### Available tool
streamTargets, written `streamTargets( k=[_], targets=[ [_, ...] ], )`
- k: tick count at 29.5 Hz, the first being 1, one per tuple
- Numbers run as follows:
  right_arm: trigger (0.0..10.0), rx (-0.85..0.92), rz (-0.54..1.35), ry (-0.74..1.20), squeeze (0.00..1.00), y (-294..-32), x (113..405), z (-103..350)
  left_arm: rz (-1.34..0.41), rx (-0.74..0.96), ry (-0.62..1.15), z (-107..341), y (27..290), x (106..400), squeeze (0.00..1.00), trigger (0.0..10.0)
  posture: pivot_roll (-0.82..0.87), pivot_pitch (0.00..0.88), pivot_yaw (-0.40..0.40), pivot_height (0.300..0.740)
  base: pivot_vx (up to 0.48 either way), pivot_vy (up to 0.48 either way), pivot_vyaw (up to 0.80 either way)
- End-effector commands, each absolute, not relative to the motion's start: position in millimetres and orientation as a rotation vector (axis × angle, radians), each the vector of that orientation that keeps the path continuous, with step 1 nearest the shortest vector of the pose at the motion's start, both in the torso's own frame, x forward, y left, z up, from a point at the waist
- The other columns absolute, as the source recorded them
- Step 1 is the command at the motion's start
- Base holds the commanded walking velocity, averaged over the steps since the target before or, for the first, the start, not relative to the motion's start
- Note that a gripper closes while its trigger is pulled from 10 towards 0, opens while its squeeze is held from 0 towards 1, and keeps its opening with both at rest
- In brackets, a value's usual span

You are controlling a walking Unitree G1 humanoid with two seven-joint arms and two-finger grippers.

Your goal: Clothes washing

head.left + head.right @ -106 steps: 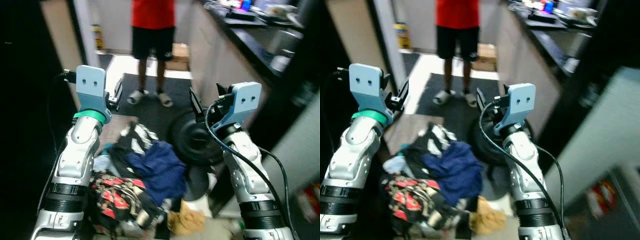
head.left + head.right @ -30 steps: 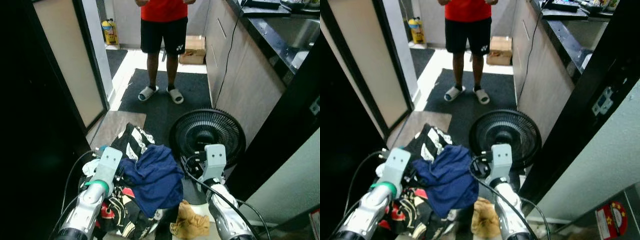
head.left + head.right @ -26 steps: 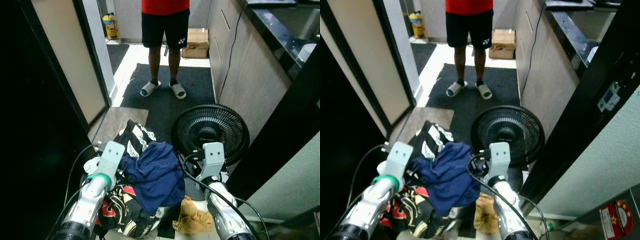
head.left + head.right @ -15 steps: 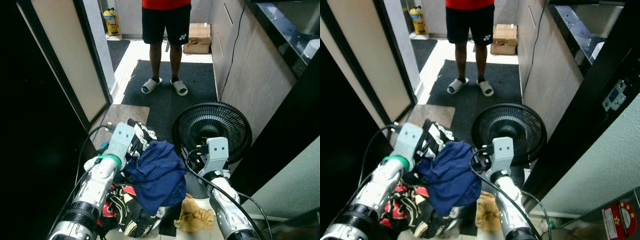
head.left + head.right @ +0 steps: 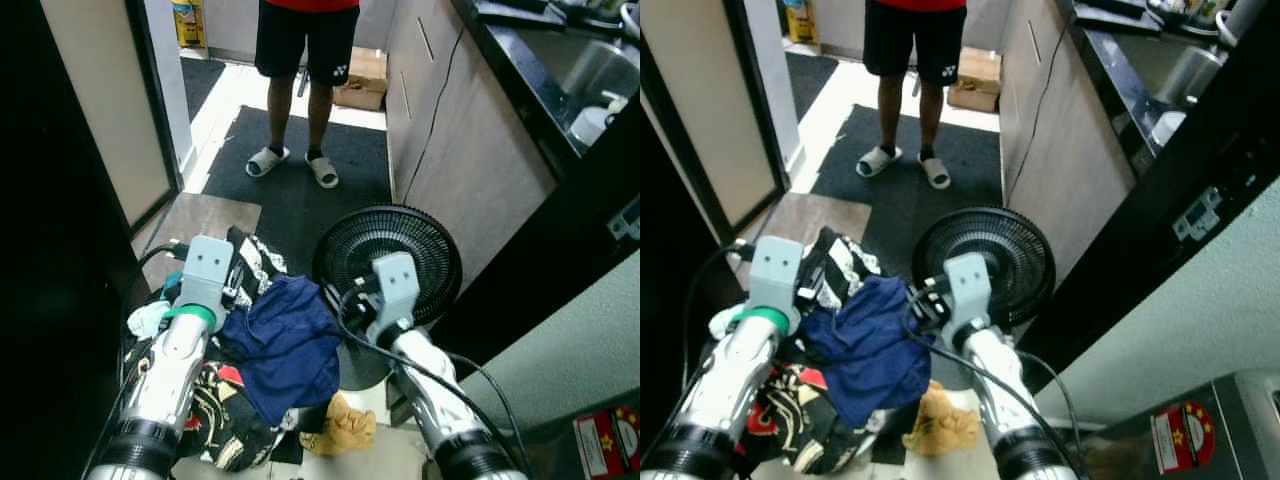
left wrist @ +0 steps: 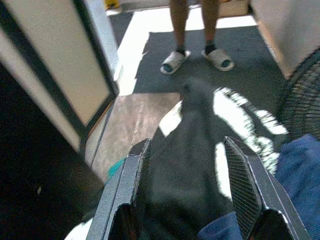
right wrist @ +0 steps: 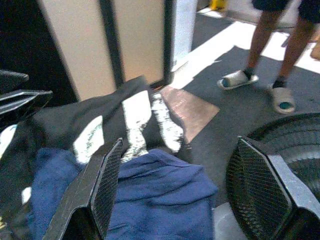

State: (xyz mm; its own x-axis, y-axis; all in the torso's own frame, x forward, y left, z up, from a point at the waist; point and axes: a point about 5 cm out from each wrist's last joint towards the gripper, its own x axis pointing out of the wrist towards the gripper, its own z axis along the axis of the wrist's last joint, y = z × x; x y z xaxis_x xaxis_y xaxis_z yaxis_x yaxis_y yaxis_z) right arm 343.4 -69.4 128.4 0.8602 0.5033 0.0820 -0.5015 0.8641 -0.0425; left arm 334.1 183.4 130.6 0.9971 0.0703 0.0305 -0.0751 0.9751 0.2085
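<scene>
Pick-up step: both end effectors, left (image 6: 187, 192) and right (image 7: 182, 182), hang wide open and empty, the left above the black and white garment, the right above the crumpled dark-blue cloth garment (image 5: 285, 340); next, descend and close on it.

Blue shirt (image 7: 150, 210) soft matt cloth below the fingers (image 7: 107, 185), which are black textured plastic; fan (image 5: 387, 262) black plastic grille; worktop (image 5: 520, 55) glossy black.

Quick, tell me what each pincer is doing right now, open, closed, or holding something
Left pincer: open, empty, over the black and white garment.
Right pincer: open, empty, over the blue garment.
</scene>
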Motion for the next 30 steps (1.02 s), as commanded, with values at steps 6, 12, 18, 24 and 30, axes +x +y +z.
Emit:
streamTargets(
  k=[6, 12, 18, 24, 30],
  targets=[
    [10.0, 0.071, 0.525, -0.042, 0.0, -66.9, 345.1, 125.2, 0.105, 0.215, 0.03, 114.4, 191.0, 321.6, 0.0, 10.0, 0.12, 0.13, -0.111, 0.74, 0.0, 0.0, 0.0],
    [10.0, 0.101, 0.446, 0.008, 0.0, -86.5, 340.7, 109.0, 0.055, 0.232, 0.043, 115.6, 186.2, 327.0, 0.0, 10.0, 0.08, 0.141, -0.044, 0.74, 0.0, 0.0, 0.0],
    [10.0, 0.11, 0.3, 0.064, 0.0, -120.3, 325.3, 80.7, -0.037, 0.275, 0.061, 120.0, 178.1, 336.1, 0.0, 10.0, 0.03, 0.164, 0.054, 0.74, 0.0, 0.0, 0.0],
    [10.0, 0.15, 0.242, 0.084, 0.0, -127.6, 317.1, 68.8, -0.105, 0.314, 0.069, 125.7, 174.8, 343.5, 0.0, 10.0, 0.01, 0.192, 0.114, 0.74, 0.0, 0.0, 0.0],
    [10.0, 0.122, 0.374, 0.071, 0.0, -102.5, 320.6, 74.7, -0.109, 0.321, 0.069, 128.2, 176.1, 344.6, 0.0, 10.0, 0.03, 0.209, 0.112, 0.74, 0.0, 0.0, 0.0]
  ],
)
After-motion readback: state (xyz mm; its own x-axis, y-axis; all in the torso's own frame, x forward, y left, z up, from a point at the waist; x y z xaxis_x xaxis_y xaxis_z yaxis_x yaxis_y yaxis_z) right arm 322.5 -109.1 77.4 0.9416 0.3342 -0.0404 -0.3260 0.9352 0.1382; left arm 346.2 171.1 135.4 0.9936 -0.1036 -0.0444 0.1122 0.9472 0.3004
